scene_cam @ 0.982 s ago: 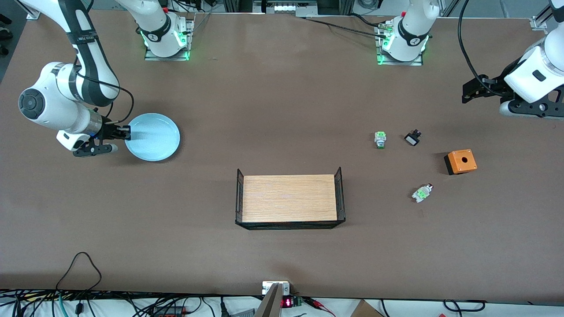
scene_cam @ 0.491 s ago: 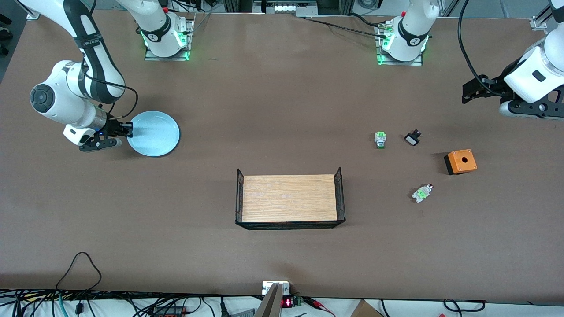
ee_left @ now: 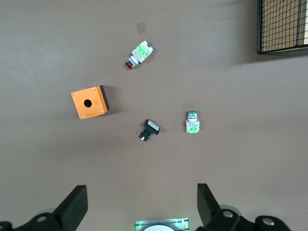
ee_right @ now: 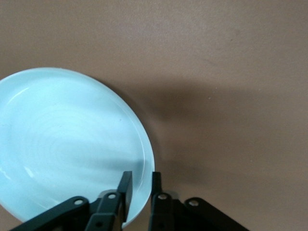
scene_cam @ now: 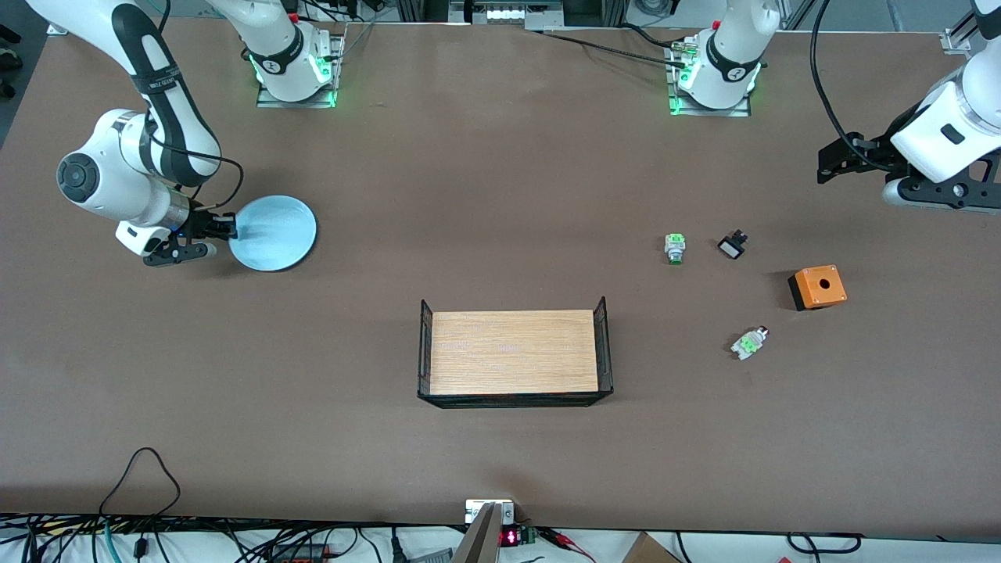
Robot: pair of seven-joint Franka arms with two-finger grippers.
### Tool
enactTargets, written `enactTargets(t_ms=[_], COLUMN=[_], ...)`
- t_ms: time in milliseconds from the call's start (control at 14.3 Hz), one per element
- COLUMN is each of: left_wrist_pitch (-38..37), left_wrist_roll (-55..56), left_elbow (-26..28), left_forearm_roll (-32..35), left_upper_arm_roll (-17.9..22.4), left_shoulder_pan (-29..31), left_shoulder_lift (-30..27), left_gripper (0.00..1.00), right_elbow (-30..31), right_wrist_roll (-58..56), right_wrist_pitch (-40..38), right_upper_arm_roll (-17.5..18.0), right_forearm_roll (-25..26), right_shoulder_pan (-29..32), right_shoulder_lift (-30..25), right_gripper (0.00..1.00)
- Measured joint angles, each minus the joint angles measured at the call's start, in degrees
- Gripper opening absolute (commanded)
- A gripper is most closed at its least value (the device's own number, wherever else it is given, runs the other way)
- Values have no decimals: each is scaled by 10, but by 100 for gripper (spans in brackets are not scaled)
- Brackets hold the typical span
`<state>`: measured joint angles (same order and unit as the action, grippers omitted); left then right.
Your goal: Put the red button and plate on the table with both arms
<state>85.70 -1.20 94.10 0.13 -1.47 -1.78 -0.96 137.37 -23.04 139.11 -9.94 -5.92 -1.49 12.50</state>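
The pale blue plate (scene_cam: 275, 233) is near the right arm's end of the table. My right gripper (scene_cam: 226, 228) is opening at its rim, one finger inside the rim and one outside, as the right wrist view (ee_right: 141, 185) shows. The plate (ee_right: 67, 144) casts a shadow on the brown table (scene_cam: 500, 195) and looks slightly raised and tilted. The red button (scene_cam: 749, 342) lies on its side on the table toward the left arm's end; it also shows in the left wrist view (ee_left: 138, 54). My left gripper (scene_cam: 830, 163) is open and empty, high over that end (ee_left: 142, 192).
A wood-floored tray with black wire ends (scene_cam: 514, 353) sits mid-table, nearer the front camera. Near the red button stand an orange box (scene_cam: 817, 286), a green-capped switch (scene_cam: 675, 247) and a small black piece with a white face (scene_cam: 731, 245). Cables run along the table's near edge.
My right gripper has moved with the plate in it, a little toward the robots' side of the table. The left arm has barely shifted. The small parts have not moved.
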Motion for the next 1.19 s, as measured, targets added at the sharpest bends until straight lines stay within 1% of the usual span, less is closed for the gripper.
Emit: enactTargets(t_ms=[280, 491, 631, 771, 982, 1192], left_wrist_pitch=[0, -1, -1, -1, -3, -4], left_wrist_roll=[0, 0, 0, 0, 0, 0], left_elbow=[-31, -56, -63, -67, -69, -69], left_forearm_roll=[0, 0, 0, 0, 0, 0], left_upper_arm_roll=[-2, -7, -8, -9, -8, -8], left_shoulder_pan=[-1, -2, -2, -2, -1, 0], left_shoulder_lift=[20, 42, 50, 52, 52, 52], left_gripper=[100, 100, 100, 100, 100, 100], right_elbow=[-10, -40, -76, -124, -198, -253], right_wrist_roll=[3, 4, 4, 22, 94, 161], right_wrist_pitch=[-28, -61, -102, -167, -250, -306], right_upper_arm_roll=[4, 5, 5, 5, 10, 13], right_forearm_roll=[0, 0, 0, -1, 0, 0], right_shoulder_pan=[0, -1, -1, -1, -17, -37], right_shoulder_lift=[-10, -29, -39, -45, -48, -48], right_gripper=[100, 100, 100, 100, 100, 100])
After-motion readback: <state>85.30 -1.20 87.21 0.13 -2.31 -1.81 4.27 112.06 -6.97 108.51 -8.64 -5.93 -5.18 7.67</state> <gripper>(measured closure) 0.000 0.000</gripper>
